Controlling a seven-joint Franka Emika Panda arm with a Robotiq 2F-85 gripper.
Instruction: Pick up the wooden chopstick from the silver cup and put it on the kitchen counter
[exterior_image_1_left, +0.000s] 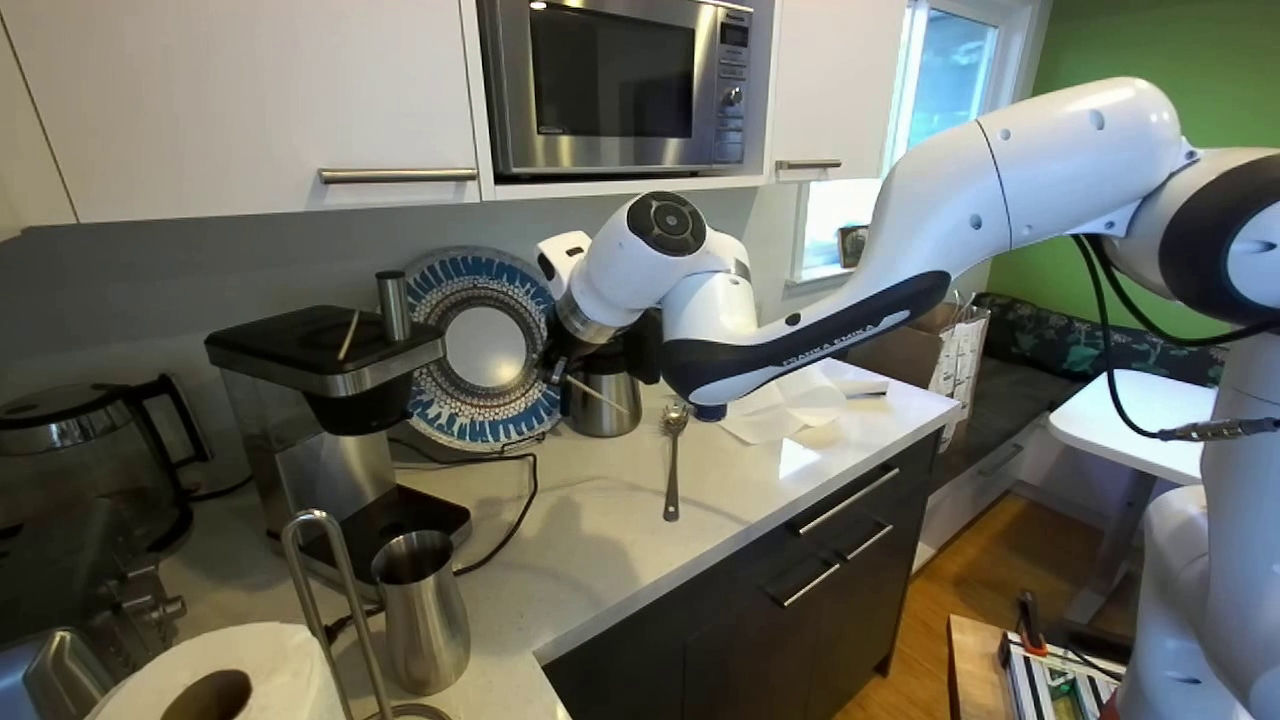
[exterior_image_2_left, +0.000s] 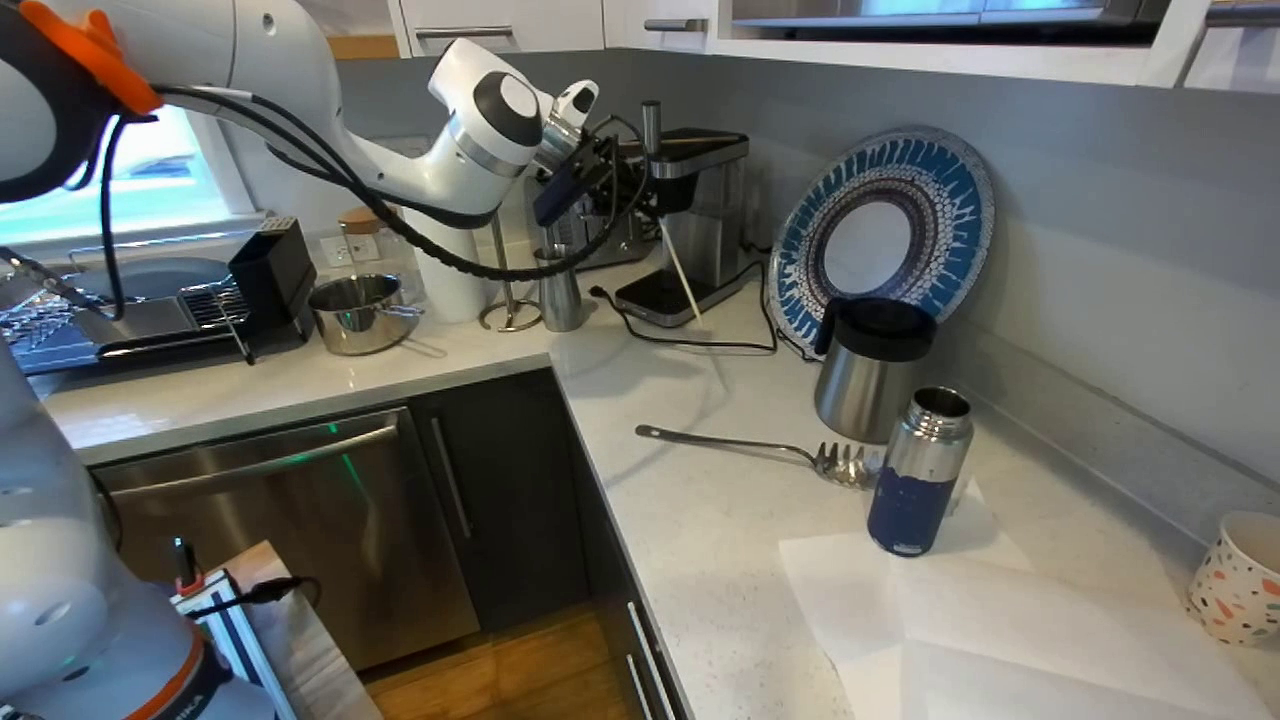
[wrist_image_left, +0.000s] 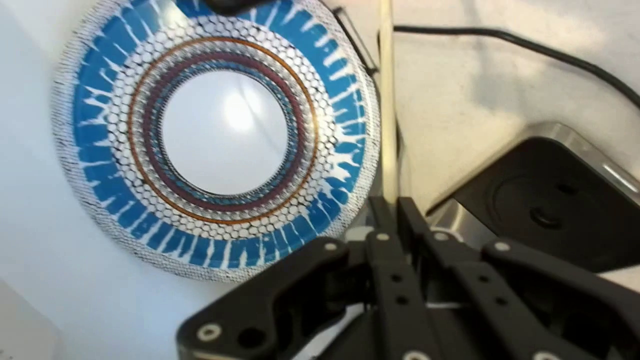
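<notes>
My gripper (exterior_image_1_left: 560, 372) is shut on one end of the wooden chopstick (exterior_image_1_left: 600, 392), a thin pale stick. In an exterior view the gripper (exterior_image_2_left: 658, 208) holds the chopstick (exterior_image_2_left: 682, 272) slanting down, its lower end apparently above the kitchen counter (exterior_image_2_left: 720, 500). In the wrist view the chopstick (wrist_image_left: 387, 110) runs from between the fingertips (wrist_image_left: 391, 202) to the top edge. The off-white counter (exterior_image_1_left: 600, 500) lies below. The silver cup (exterior_image_1_left: 425, 615), a tall metal one, stands upright on the counter, apart from the gripper; it also shows in an exterior view (exterior_image_2_left: 560, 295).
A coffee maker (exterior_image_1_left: 290, 340) with a second thin stick (exterior_image_1_left: 349, 335) on top is close to the gripper. A blue patterned plate (exterior_image_2_left: 880, 160) leans on the wall. A carafe (exterior_image_2_left: 860, 395), a bottle (exterior_image_2_left: 910, 500), a serving utensil (exterior_image_2_left: 720, 440) and a black cord (exterior_image_2_left: 690, 343) are on the counter.
</notes>
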